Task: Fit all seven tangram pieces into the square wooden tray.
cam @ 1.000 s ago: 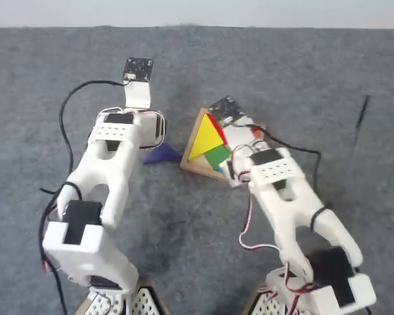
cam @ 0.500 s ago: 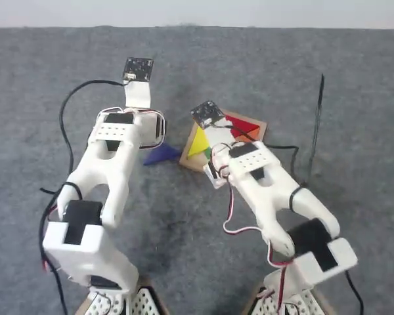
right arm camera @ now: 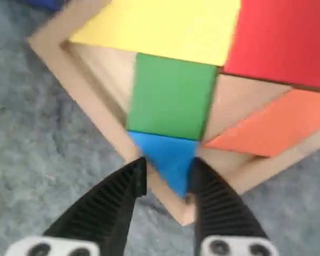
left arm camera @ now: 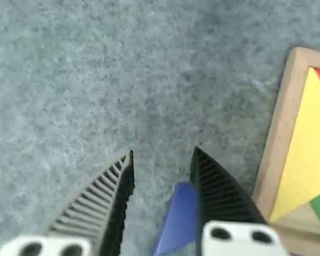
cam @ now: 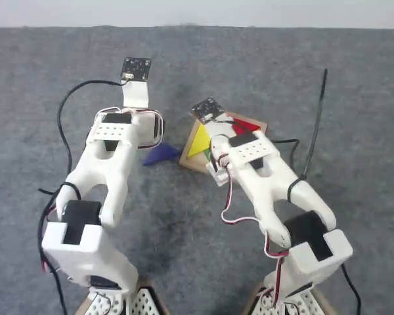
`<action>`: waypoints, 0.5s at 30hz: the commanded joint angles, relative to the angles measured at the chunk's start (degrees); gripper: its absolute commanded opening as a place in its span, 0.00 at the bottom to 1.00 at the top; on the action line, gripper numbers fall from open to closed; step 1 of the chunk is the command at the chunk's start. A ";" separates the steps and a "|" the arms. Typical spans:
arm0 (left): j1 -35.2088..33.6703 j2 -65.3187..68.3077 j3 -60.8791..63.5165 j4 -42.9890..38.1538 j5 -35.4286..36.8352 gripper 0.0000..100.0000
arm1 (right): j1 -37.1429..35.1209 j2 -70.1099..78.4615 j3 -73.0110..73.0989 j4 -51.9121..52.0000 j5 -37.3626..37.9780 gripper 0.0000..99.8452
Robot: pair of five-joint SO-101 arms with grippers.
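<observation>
My left arm stretches toward the middle of the table [cam: 368, 164]. The left gripper [left arm camera: 163, 153] points down with its jaws spread, and the dark blue piece [left arm camera: 176, 218] lies on the table below one finger, just beside the wooden tray [left arm camera: 280, 149]. The right gripper [right arm camera: 168, 162] hangs over the tray's corner nearest the bases, jaws parted either side of the light blue triangle [right arm camera: 170, 152]; I can't tell whether they touch it. Bare table lies all round. From above, the right arm hides much of the tray.

Tabletop [cam: 354, 59] we record as covered edge to edge in grey, speckled, felt-like cloth, pale plain wall strip [cam: 249, 13] behind its far edge, light we note soft and even, shadows faint
</observation>
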 commanded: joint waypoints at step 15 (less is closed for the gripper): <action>-0.26 -0.26 -2.15 -1.32 0.62 0.17 | 9.19 1.36 0.18 9.10 8.53 0.01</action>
